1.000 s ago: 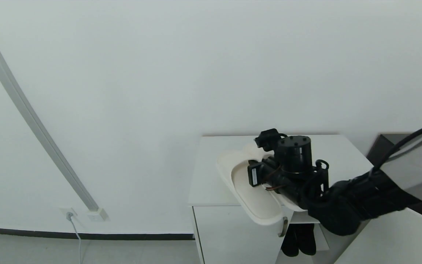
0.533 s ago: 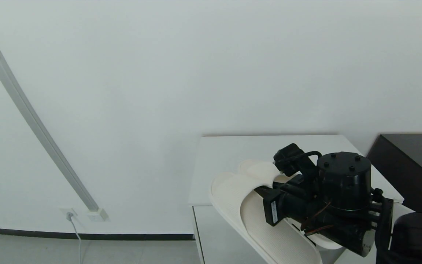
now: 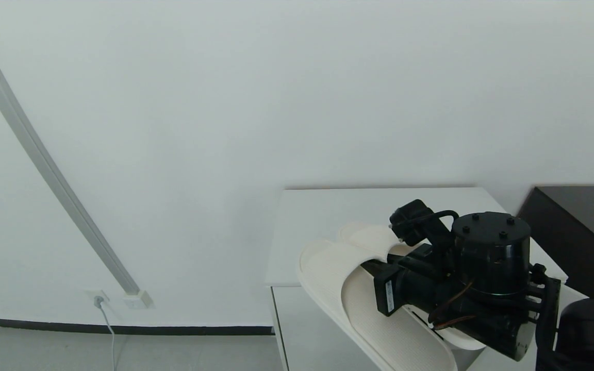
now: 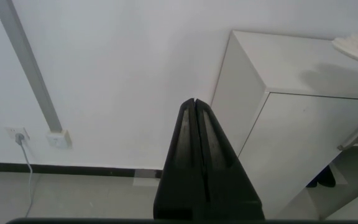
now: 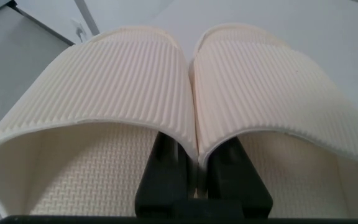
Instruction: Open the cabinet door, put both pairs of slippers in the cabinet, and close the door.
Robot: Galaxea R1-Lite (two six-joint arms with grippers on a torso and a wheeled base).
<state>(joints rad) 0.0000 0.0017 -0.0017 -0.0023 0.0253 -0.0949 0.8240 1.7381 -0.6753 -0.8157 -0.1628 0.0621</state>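
Plainly, the right gripper (image 5: 194, 169) pinched the ribbed inner strap edges of both slippers (image 5: 135, 81) together, with one black finger tucked inside each. They were cream foam, rounded at the ends, with insoles embossed in a fine waffle pattern. The pair hung tilted over the near front edge of the smooth, square-cornered white cabinet (image 3: 328, 216). Off to the cabinet's left, the left gripper (image 4: 195, 111) had its flat fingers pressed together on nothing, with bare wall (image 4: 117, 74) and floor (image 4: 73, 196) beyond it.
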